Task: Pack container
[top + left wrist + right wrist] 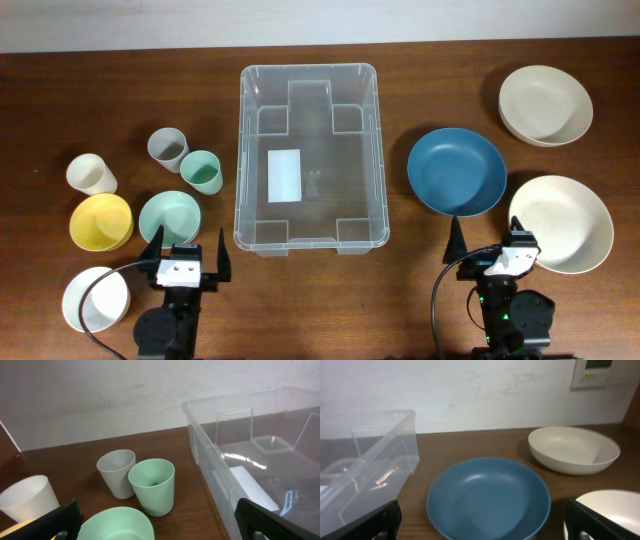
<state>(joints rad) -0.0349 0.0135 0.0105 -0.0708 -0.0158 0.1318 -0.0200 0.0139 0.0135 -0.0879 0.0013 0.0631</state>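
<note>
Toward the left edge of the bench [40, 100] stand a grey cup [168, 148], green cup [201, 171] and cream cup [91, 174], then a yellow bowl [101, 221], green bowl [168, 217] and white bowl [96, 298]. Rightward lie a blue bowl [456, 171], a far cream bowl [545, 104] and a near cream bowl [561, 223], all apart from the container [335, 185] mid-bench: clear, rectangular, with a white label [286, 175] on its base. At the near edge, left fingers [153, 250] and right fingers [454, 243] spread wide, gripping nothing.

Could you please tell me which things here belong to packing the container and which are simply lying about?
Belong: clear container, empty; likely its load: grey cup, green cup, cream cup, yellow bowl, green bowl, white bowl, blue bowl, far cream bowl, near cream bowl.
Lying about: only the wall panel.
</note>
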